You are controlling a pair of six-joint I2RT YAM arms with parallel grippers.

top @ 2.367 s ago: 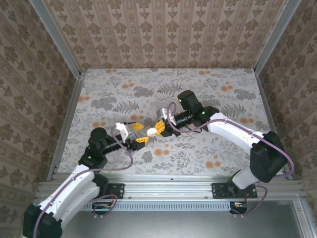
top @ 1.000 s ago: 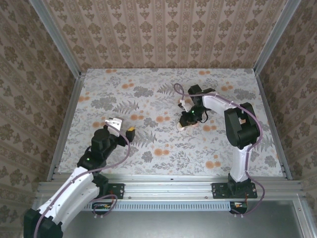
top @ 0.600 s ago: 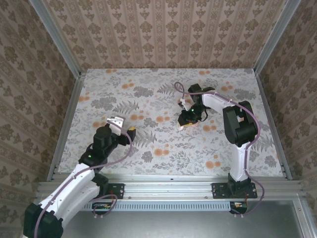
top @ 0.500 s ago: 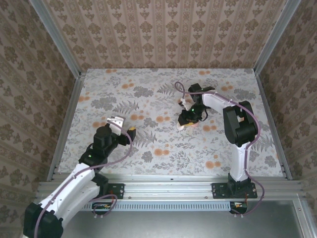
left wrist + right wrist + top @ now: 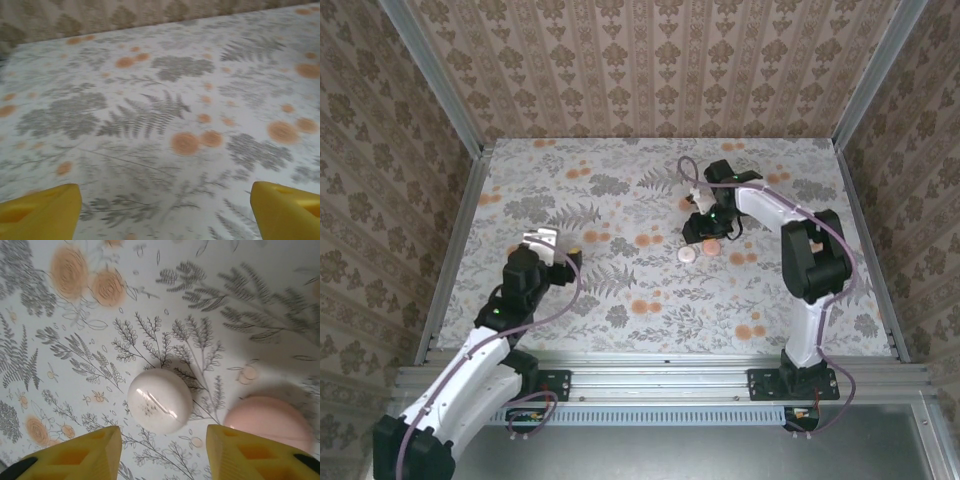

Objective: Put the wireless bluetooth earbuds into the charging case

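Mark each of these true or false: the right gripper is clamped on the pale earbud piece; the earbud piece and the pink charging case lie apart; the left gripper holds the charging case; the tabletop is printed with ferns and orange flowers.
1. The right gripper is clamped on the pale earbud piece. False: its jaws stand open and the piece lies free on the table just ahead of them.
2. The earbud piece and the salmon-pink charging case lie apart. True.
3. The left gripper holds the charging case. False: its yellow fingers stand wide apart with nothing between them.
4. The tabletop is printed with ferns and orange flowers. True.
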